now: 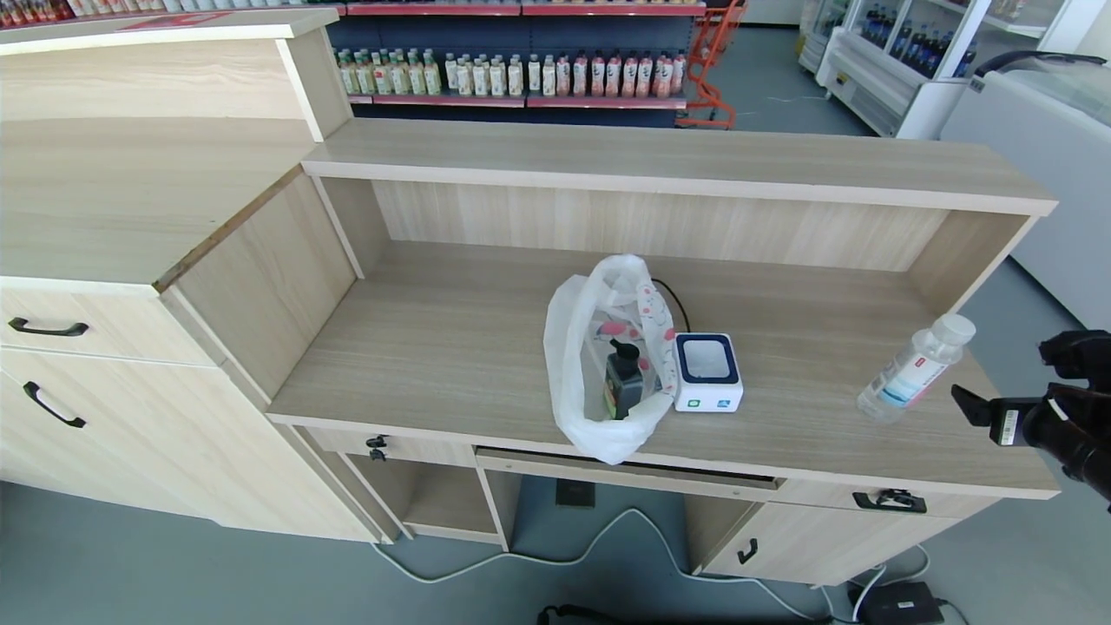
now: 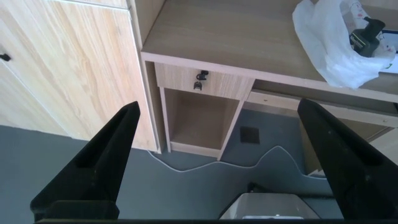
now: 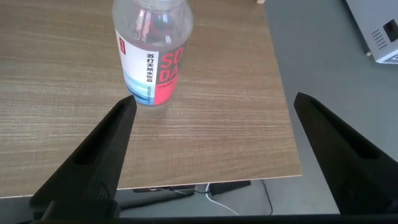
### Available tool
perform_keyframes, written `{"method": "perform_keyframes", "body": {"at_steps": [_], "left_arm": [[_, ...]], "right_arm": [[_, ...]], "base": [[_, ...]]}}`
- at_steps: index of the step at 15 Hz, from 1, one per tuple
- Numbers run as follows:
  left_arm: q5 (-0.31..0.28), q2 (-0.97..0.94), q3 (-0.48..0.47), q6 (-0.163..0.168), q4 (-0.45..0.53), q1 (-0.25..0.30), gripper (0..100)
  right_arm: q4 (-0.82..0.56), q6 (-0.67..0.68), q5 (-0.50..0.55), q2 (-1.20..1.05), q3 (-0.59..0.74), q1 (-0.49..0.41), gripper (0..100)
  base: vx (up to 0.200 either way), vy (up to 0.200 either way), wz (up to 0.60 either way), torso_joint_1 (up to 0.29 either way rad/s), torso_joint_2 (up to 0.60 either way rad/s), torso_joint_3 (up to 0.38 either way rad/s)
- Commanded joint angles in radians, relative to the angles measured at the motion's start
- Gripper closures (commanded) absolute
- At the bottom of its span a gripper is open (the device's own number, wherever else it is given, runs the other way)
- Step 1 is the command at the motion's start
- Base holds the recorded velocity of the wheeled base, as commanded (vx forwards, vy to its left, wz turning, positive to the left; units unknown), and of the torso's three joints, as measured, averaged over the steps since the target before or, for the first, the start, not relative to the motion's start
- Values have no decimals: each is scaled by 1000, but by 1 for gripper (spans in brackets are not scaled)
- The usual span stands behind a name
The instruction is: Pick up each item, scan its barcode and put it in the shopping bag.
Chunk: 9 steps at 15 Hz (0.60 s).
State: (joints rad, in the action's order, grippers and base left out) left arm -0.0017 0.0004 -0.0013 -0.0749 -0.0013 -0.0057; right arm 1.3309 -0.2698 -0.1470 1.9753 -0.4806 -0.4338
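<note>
Bottle stands upright just ahead of spread right claw.

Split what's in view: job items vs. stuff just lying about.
Job:
clear bottle standing on the counter
scanner
shopping bag, dark pump bottle inside
right claw, open, near the clear bottle

Lying about:
drink shelves
fridges
floor cable
side drawers
</note>
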Motion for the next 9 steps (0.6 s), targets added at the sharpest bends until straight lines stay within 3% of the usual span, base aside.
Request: {"method": "perform_keyframes", "body": {"at_steps": [1, 9], "left_arm": [[0, 0, 0, 0, 0, 0, 0], [0, 0, 0, 0, 0, 0, 0]], "right_arm": [[7, 0, 1, 46, -13, 20, 0], [-1, 1, 14, 134, -148, 43, 0]], "base": [[0, 0, 0, 0, 0, 0], [0, 0, 0, 0, 0, 0]]}}
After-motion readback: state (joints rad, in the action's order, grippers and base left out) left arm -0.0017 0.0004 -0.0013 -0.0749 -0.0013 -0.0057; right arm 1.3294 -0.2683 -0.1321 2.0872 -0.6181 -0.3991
